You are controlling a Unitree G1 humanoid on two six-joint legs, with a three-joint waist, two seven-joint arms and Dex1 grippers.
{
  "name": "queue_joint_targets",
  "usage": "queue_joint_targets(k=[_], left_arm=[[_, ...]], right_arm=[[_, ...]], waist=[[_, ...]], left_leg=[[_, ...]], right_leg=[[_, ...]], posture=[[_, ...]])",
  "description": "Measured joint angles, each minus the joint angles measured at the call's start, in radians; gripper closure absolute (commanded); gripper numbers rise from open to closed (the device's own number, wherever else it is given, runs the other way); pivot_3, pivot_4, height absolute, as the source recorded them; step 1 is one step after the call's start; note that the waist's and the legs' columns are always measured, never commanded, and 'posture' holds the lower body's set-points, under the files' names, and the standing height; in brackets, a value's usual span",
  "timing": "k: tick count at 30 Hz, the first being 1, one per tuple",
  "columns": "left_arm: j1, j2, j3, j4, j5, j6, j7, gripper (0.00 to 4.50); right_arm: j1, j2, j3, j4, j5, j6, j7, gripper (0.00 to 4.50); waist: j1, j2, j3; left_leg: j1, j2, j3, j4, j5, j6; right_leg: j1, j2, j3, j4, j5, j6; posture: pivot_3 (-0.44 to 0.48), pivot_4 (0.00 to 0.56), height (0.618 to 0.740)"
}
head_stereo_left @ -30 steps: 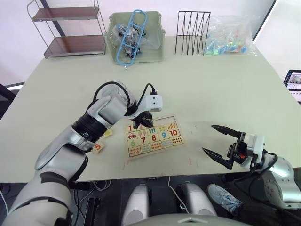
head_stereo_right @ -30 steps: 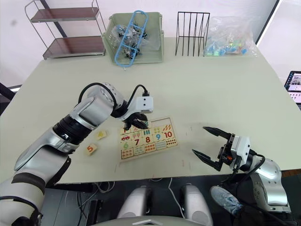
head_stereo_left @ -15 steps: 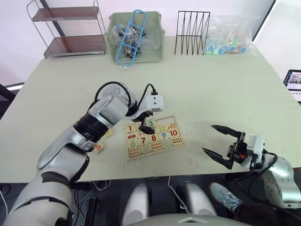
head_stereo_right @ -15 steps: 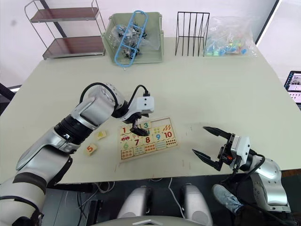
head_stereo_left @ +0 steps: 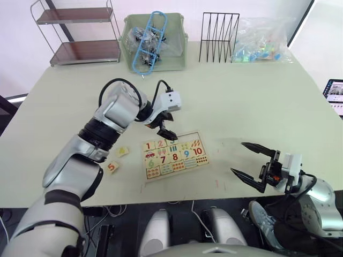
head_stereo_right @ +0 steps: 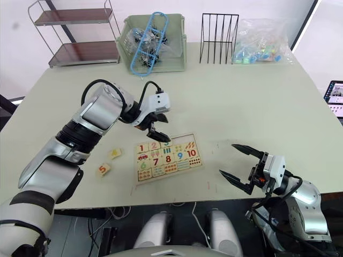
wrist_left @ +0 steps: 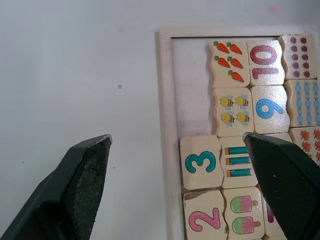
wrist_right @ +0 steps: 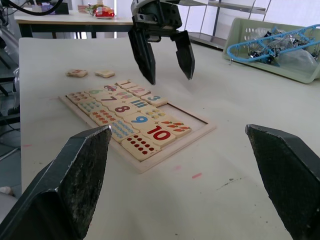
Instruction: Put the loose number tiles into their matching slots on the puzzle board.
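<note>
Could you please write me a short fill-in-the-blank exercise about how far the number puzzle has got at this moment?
1. The left pincer hangs above the puzzle board with its fingers ____.
2. The last number tile seated in the board's top row is the ____ tile.
3. The slots beside that tile, next to the bee and carrot pictures, are ____.
4. The loose 5 tile lies on the ____, left of the board.

Missing words: open; 3; empty; table
</note>
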Motion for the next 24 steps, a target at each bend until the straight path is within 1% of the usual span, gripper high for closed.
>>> queue_joint_targets(k=[3, 6, 8, 11, 12, 13, 15, 17, 18, 19, 20, 21, 24], left_arm=[[0.003, 0.001, 0.036, 0.032, -0.018, -0.045, 0.005, 0.02], [0.033, 0.001, 0.073, 0.057, -0.026, -0.098, 0.031, 0.02], [0.097, -0.015, 0.149, 0.065, -0.064, -0.161, 0.069, 0.02], [0.155, -0.024, 0.205, 0.062, -0.1, -0.214, 0.092, 0.02], [0.18, -0.024, 0.232, 0.056, -0.119, -0.237, 0.095, 0.53], [0.196, -0.023, 0.251, 0.051, -0.135, -0.248, 0.095, 0.88], [0.219, -0.021, 0.272, 0.037, -0.155, -0.25, 0.095, 1.75], [0.23, -0.021, 0.29, 0.033, -0.173, -0.26, 0.094, 2.87], [0.242, -0.02, 0.297, 0.029, -0.183, -0.277, 0.092, 3.65], [0.247, -0.02, 0.299, 0.029, -0.186, -0.28, 0.092, 4.07], [0.252, -0.02, 0.3, 0.029, -0.188, -0.283, 0.092, 4.37], [0.26, -0.022, 0.302, 0.03, -0.191, -0.292, 0.094, 4.46], [0.281, -0.024, 0.313, 0.028, -0.195, -0.321, 0.097, 4.46]], right_arm=[[0.0, 0.0, 0.0, 0.0, 0.0, 0.0, 0.0, 0.0], [0.002, 0.0, 0.0, 0.0, 0.0, 0.0, 0.0, 0.0], [0.007, 0.0, 0.0, 0.0, 0.001, 0.0, 0.0, 0.0], [0.009, -0.001, 0.0, 0.0, 0.001, 0.0, 0.0, 0.0], [0.012, -0.001, -0.001, 0.0, 0.002, 0.0, 0.0, 0.0], [0.017, -0.002, -0.002, 0.0, 0.002, 0.0, 0.0, 0.0], [0.021, -0.003, -0.002, 0.0, 0.003, 0.001, 0.0, 0.0], [0.021, -0.004, -0.002, -0.001, 0.003, 0.001, -0.001, 0.0], [0.022, -0.004, -0.002, -0.001, 0.004, 0.001, -0.002, 0.0], [0.023, -0.005, -0.002, -0.001, 0.005, 0.001, -0.002, 0.0], [0.024, -0.005, -0.002, -0.001, 0.005, 0.001, -0.002, 0.0], [0.026, -0.006, -0.002, -0.001, 0.006, 0.001, -0.002, 0.0], [0.027, -0.011, -0.002, -0.001, 0.006, 0.002, -0.003, 0.0]], waist=[[0.0, 0.0, 0.0], [0.0, 0.0, 0.0], [-0.001, 0.0, 0.0], [0.002, 0.0, 0.0], [0.002, 0.0, 0.0], [0.002, 0.0, 0.0], [0.002, 0.0, 0.0], [0.002, 0.0, 0.0], [0.002, 0.0, 0.0], [0.002, 0.0, 0.0], [0.002, 0.0, 0.0], [0.002, 0.0, 0.0], [0.001, 0.0, 0.0]], left_leg=[[0.0, 0.0, 0.0, 0.0, 0.0, 0.0], [0.0, 0.0, 0.001, 0.0, 0.0, 0.0], [0.0, 0.0, 0.0, 0.0, 0.0, 0.0], [0.0, 0.0, 0.0, 0.0, 0.0, 0.0], [0.0, 0.0, 0.0, 0.0, 0.0, 0.0], [0.0, 0.0, 0.0, 0.0, 0.0, 0.0], [0.0, 0.0, 0.0, 0.001, 0.0, 0.0], [0.0, 0.0, 0.0, 0.001, 0.0, 0.0], [0.0, 0.0, -0.001, 0.001, 0.0, 0.0], [0.0, 0.0, -0.001, 0.001, 0.0, 0.0], [-0.001, 0.0, -0.001, 0.001, 0.0, 0.0], [-0.001, 0.0, -0.001, 0.001, 0.0, 0.0], [-0.001, 0.0, -0.002, 0.001, 0.0, 0.0]], right_leg=[[0.0, 0.0, 0.0, 0.0, 0.0, 0.0], [0.0, 0.0, 0.0, 0.0, 0.0, 0.0], [0.0, 0.0, 0.001, 0.0, 0.0, 0.0], [0.0, -0.001, 0.001, 0.0, 0.0, 0.0], [0.0, -0.001, 0.001, 0.0, 0.0, 0.0], [0.0, -0.001, 0.002, 0.0, 0.0, 0.0], [0.0, -0.001, 0.001, 0.0, 0.0, 0.0], [0.0, 0.001, 0.003, 0.0, 0.0, 0.0], [0.001, 0.003, 0.006, 0.0, 0.0, 0.0], [0.001, 0.004, 0.008, 0.0, 0.0, 0.0], [0.001, 0.005, 0.011, 0.0, 0.0, 0.0], [0.001, 0.009, 0.016, 0.0, 0.0, 0.0], [0.001, 0.012, 0.021, 0.0, 0.0, 0.0]], posture=[[0.0, 0.15, 0.74], [0.0, 0.15, 0.74], [0.0, 0.15, 0.74], [0.0, 0.15, 0.74], [0.0, 0.15, 0.74], [0.0, 0.15, 0.74], [0.0, 0.15, 0.74], [0.0, 0.15, 0.74], [0.0, 0.15, 0.74], [0.0, 0.15, 0.74], [0.0, 0.15, 0.74], [0.0, 0.15, 0.74], [0.0, 0.15, 0.74]])
